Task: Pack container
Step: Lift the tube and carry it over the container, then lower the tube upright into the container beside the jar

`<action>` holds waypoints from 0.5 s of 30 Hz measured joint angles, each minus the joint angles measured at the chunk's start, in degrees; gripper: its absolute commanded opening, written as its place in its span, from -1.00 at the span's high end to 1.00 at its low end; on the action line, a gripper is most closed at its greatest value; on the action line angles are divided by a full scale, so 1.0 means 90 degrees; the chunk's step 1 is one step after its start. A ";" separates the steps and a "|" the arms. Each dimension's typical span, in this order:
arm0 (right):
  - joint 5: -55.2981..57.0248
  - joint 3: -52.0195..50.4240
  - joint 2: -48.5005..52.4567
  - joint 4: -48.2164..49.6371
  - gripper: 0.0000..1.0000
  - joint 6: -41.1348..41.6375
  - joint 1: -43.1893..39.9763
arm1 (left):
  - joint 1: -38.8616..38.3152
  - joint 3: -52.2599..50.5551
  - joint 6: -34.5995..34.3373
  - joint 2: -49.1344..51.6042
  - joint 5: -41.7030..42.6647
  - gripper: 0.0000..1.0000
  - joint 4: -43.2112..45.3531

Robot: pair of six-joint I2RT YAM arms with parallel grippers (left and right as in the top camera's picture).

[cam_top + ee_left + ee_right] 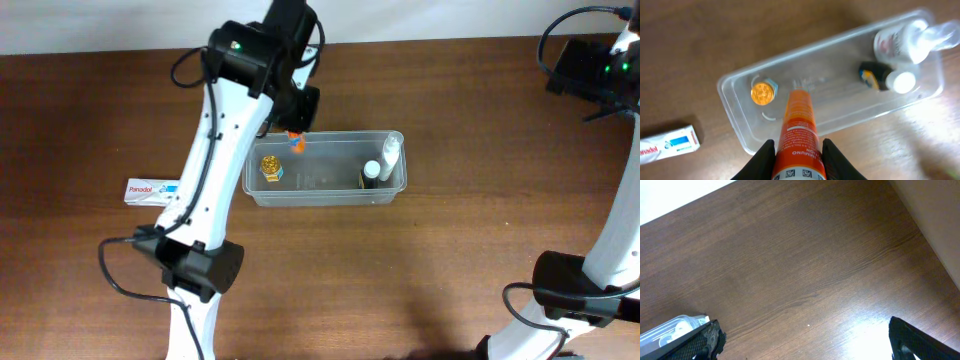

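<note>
The clear plastic container (325,185) sits mid-table; it also shows in the left wrist view (735,107). Inside it are a gold-capped jar (271,167) (763,93) at the left end, and a black bottle with a white cap (370,174) (887,79) and a clear white bottle (389,152) (902,42) at the right end. My left gripper (799,155) is shut on an orange tube (799,130) and holds it above the container's back left rim (295,141). My right gripper (805,340) is open and empty over bare table at the far right.
A white and blue Panadol box (152,191) (667,145) lies on the table left of the container. The left arm (215,150) reaches across the table's left half. A corner of the container (670,330) shows in the right wrist view.
</note>
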 measured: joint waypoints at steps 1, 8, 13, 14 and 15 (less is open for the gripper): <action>0.0002 0.0000 0.0000 0.0000 -0.97 0.0000 0.0000 | -0.0005 -0.0151 0.0000 0.0000 -0.0012 0.46 -0.0002; 0.0002 0.0000 0.0000 0.0000 -0.97 0.0002 0.0000 | -0.0005 -0.1185 0.0000 0.0000 -0.0068 0.46 0.0338; 0.0000 0.0000 0.0000 0.0000 -0.97 0.0000 0.0000 | -0.0005 -0.1651 0.0002 0.0000 -0.0068 0.47 0.0857; 0.0002 0.0000 0.0000 0.0000 -0.97 0.0000 0.0000 | -0.0005 -0.1741 0.0000 0.0000 -0.0070 0.46 0.0962; 0.0002 0.0000 0.0000 0.0000 -0.97 -0.0002 0.0000 | -0.0005 -0.1802 0.0002 0.0000 -0.0068 0.47 0.1044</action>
